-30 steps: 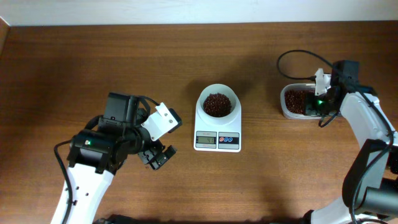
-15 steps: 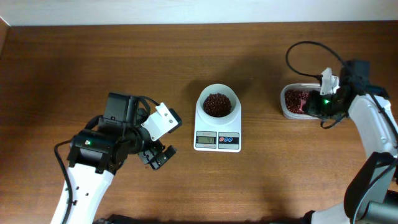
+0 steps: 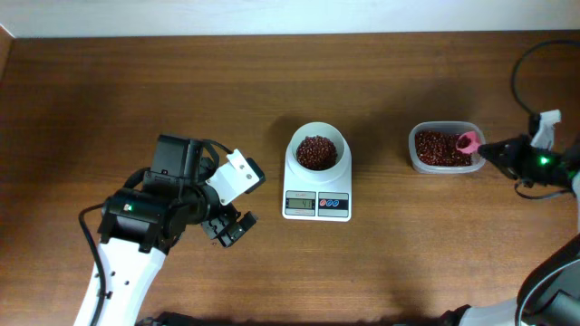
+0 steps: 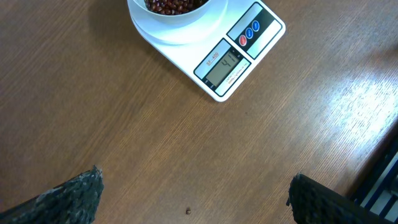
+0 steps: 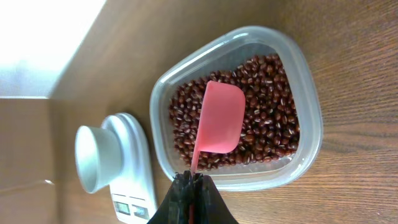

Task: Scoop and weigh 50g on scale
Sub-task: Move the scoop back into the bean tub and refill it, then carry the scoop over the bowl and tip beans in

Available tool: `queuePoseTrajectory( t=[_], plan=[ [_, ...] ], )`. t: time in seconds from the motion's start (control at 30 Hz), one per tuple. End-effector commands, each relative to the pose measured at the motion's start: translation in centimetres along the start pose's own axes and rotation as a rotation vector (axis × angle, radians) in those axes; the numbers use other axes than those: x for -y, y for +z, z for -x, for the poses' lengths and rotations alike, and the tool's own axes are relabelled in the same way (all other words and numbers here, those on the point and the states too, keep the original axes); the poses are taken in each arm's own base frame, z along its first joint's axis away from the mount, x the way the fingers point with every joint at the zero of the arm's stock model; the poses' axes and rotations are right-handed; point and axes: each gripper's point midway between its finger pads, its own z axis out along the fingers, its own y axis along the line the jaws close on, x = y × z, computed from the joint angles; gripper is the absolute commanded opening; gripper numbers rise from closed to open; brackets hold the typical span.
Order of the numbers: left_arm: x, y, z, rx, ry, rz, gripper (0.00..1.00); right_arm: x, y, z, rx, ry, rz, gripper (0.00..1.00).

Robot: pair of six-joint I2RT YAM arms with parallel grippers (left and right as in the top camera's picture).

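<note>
The white scale point(image 3: 317, 197) stands mid-table with a round white bowl point(image 3: 316, 150) of red beans on top; its display and buttons point(image 4: 227, 59) face the left wrist view. My right gripper point(image 3: 490, 152) is shut on the handle of a pink scoop point(image 5: 219, 121), whose bean-laden head hovers over the clear tub of red beans point(image 3: 441, 148). In the right wrist view the gripper point(image 5: 190, 180) sits just outside the tub's point(image 5: 236, 106) near rim. My left gripper point(image 3: 228, 226) hangs open over bare wood left of the scale, nothing between its fingers point(image 4: 71, 196).
A single stray bean point(image 4: 188, 211) lies on the wood beneath the left gripper. The white wall edge point(image 3: 290, 18) runs along the far side of the table. A black cable point(image 3: 526, 63) loops above the right arm.
My right arm has pulled back to the right, away from the tub, carrying the pink scoop so its head now shows over the tub's right part. The left arm has not moved.
</note>
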Motion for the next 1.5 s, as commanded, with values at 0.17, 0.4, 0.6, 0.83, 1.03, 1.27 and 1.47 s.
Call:
queuePoseTrajectory(
  t=[0.17, 0.4, 0.6, 0.83, 1.03, 1.27, 1.47],
  plan=[
    [-0.1, -0.8, 0.8, 0.033, 0.022, 0.009, 0.99, -5.3, -2.2, 0.9, 0.057, -0.046, 0.300, 0.04],
    [-0.1, -0.8, 0.8, 0.033, 0.022, 0.009, 0.99, -11.5, 2.0, -2.3, -0.098, -0.175, 0.414, 0.04],
    [-0.1, -0.8, 0.8, 0.033, 0.022, 0.009, 0.99, -17.6, 6.2, -6.9, -0.256, -0.323, 0.496, 0.04],
    [-0.1, -0.8, 0.8, 0.033, 0.022, 0.009, 0.99, -19.0, 10.6, -9.9, -0.294, -0.543, 0.347, 0.04],
    [-0.1, -0.8, 0.8, 0.033, 0.022, 0.009, 0.99, -19.7, 13.7, -12.2, -0.293, -0.848, 0.222, 0.04],
    [-0.1, -0.8, 0.8, 0.033, 0.022, 0.009, 0.99, -21.4, 14.7, -12.9, -0.246, -0.997, 0.082, 0.04],
    [-0.1, -0.8, 0.8, 0.033, 0.022, 0.009, 0.99, -22.2, 14.7, -13.0, -0.186, -1.108, -0.070, 0.04]
  ],
)
